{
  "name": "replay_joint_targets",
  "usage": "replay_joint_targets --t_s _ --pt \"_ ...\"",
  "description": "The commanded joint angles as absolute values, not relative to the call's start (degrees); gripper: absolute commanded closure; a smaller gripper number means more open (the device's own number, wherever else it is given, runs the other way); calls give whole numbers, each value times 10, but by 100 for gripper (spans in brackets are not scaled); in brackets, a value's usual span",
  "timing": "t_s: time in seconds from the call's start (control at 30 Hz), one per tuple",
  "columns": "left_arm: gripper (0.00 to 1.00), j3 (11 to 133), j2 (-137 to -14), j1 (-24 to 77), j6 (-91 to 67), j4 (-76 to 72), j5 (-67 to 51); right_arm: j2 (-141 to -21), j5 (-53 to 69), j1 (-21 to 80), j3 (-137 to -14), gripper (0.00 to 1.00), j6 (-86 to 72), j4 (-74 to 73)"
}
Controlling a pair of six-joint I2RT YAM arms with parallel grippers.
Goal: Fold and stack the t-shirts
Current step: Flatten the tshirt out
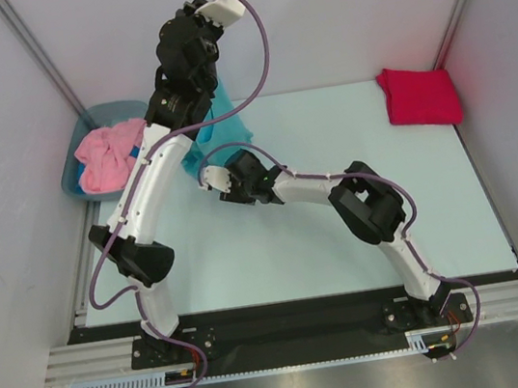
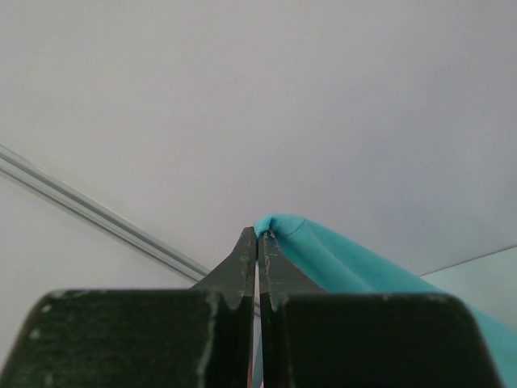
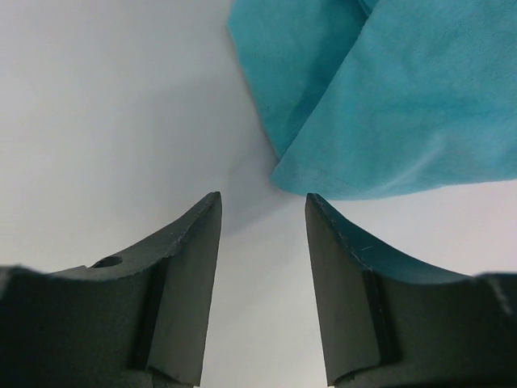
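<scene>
**Right claw (image 3: 262, 202) half open, just short of the turquoise shirt's (image 3: 388, 105) low corner**

Nothing sits between its jaws, and only a pale bare surface shows through the gap. The shirt's lowest corner hangs just beyond the fingertips, a little toward the finger on the right of the wrist view.

To take it well, I judge the claw should ease forward and slightly to that side. Once the corner lies deep between the pads, it can close on the hem rather than on the bunched fold above. Staying low over the counter (image 1: 344, 240) should keep it from nudging the cloth away.

Farther off, the left claw (image 2: 257, 234) is pinched tight on a fold at the shirt's top. It holds the shirt high over the far-left counter so the cloth drapes down.

Beyond that, the pink shirt (image 1: 107, 156) is heaped in the tub (image 1: 119, 108) at far left. The red shirt (image 1: 418, 95) lies folded at far right.
</scene>
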State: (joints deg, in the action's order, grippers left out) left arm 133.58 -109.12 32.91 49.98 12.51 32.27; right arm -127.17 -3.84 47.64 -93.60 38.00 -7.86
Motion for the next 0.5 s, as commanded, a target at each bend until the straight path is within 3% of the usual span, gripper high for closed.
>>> replay_joint_targets --t_s 0.0,0.47 --pt "100 1365 -1068 327 494 91 316 -1284 -47 468 -940 49 375 -54" --pt "100 1368 -1069 328 496 88 314 -1330 -44 452 -990 50 380 -47"
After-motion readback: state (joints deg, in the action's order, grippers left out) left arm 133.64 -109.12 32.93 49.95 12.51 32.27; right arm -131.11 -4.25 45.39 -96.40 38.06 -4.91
